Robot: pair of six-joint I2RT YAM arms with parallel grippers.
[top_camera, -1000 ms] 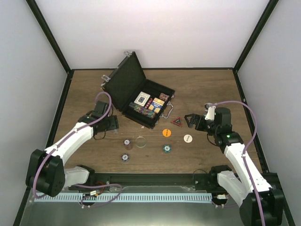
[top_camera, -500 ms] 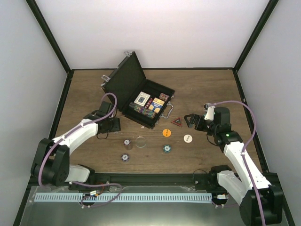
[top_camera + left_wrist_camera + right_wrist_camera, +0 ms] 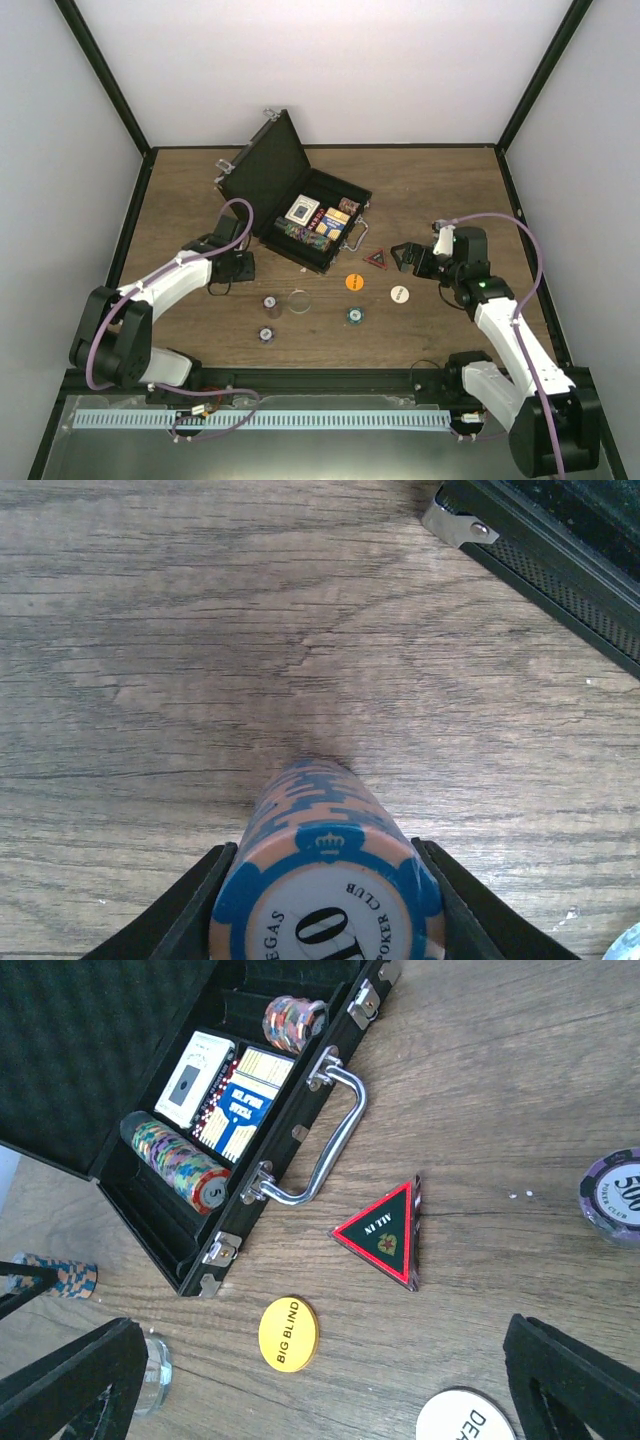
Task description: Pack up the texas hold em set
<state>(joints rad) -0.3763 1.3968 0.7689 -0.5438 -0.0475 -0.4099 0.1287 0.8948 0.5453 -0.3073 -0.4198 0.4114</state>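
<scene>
The black briefcase (image 3: 262,178) lies open at the back centre, with card decks (image 3: 225,1090) and a roll of multicoloured chips (image 3: 180,1165) inside; its silver handle (image 3: 330,1130) faces the front. My left gripper (image 3: 235,266) is shut on a stack of blue-and-orange chips (image 3: 325,880), held low over the wood, left of the case's front corner (image 3: 458,525). My right gripper (image 3: 408,257) is open and empty beside the triangular marker (image 3: 385,1230). The orange button (image 3: 287,1333) and the white button (image 3: 465,1422) lie below it.
A purple chip stack (image 3: 612,1195) sits right of the marker. A green chip stack (image 3: 354,315), two small chip stacks (image 3: 271,302) (image 3: 266,334) and a clear round piece (image 3: 299,301) lie on the table (image 3: 440,180) in front. Black frame posts stand at the table's edges.
My left gripper has moved a little right, closer to the case's front corner, and has just closed on the chips. The right arm has barely moved.
</scene>
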